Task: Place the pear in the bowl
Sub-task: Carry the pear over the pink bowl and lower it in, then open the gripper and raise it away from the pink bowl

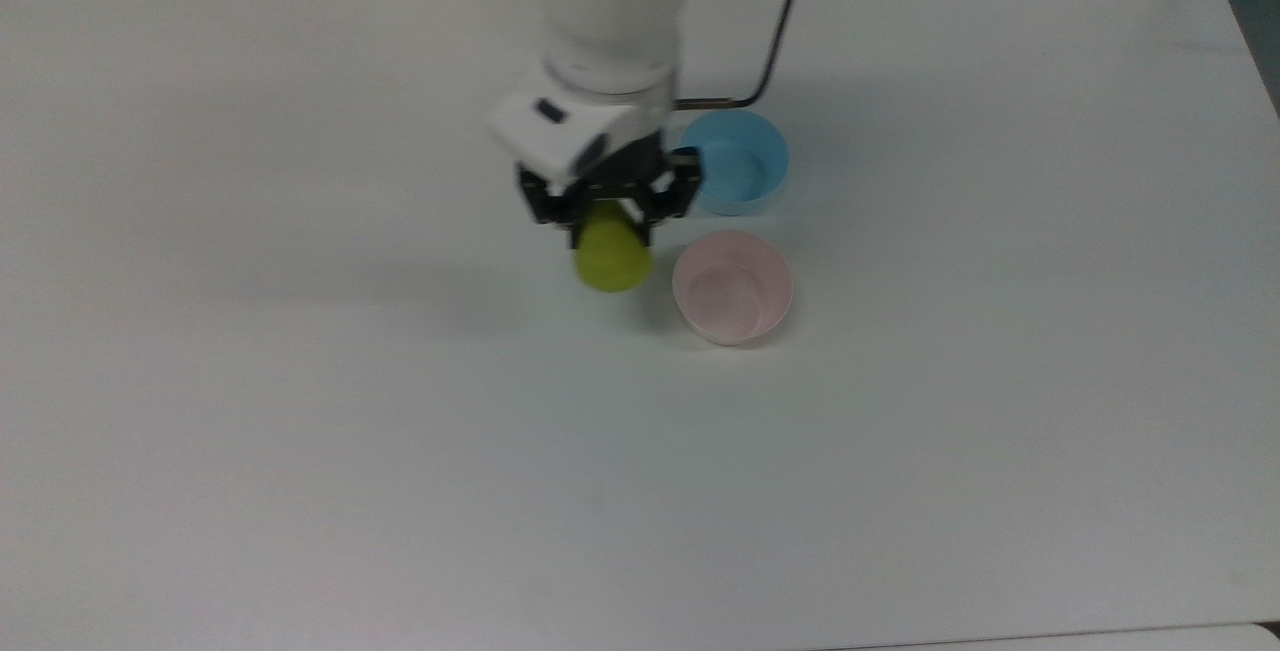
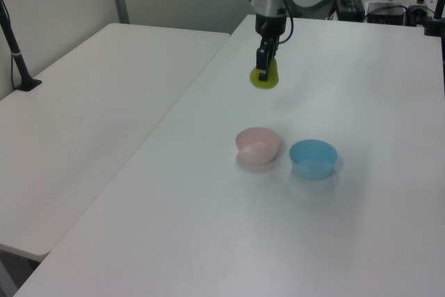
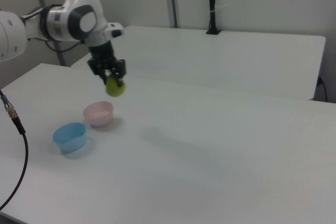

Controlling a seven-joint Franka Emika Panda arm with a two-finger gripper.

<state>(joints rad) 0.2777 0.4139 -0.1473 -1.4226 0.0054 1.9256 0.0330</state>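
Note:
The yellow-green pear (image 1: pixel 611 256) (image 2: pixel 265 77) (image 3: pixel 115 87) hangs well above the white table, and my gripper (image 1: pixel 604 209) (image 2: pixel 263 67) (image 3: pixel 109 75) is shut on its upper part. The pale pink bowl (image 1: pixel 732 288) (image 2: pixel 258 145) (image 3: pixel 98 113) stands empty on the table. In the top view the pear is just left of the pink bowl's rim. In the right view it hangs above and slightly right of the bowl.
A light blue bowl (image 1: pixel 735 160) (image 2: pixel 313 158) (image 3: pixel 70 136) of like size stands right beside the pink one. A black cable (image 1: pixel 770 41) runs from my wrist. A second white table (image 2: pixel 90 102) adjoins this one, with a black post (image 2: pixel 15 53) on it.

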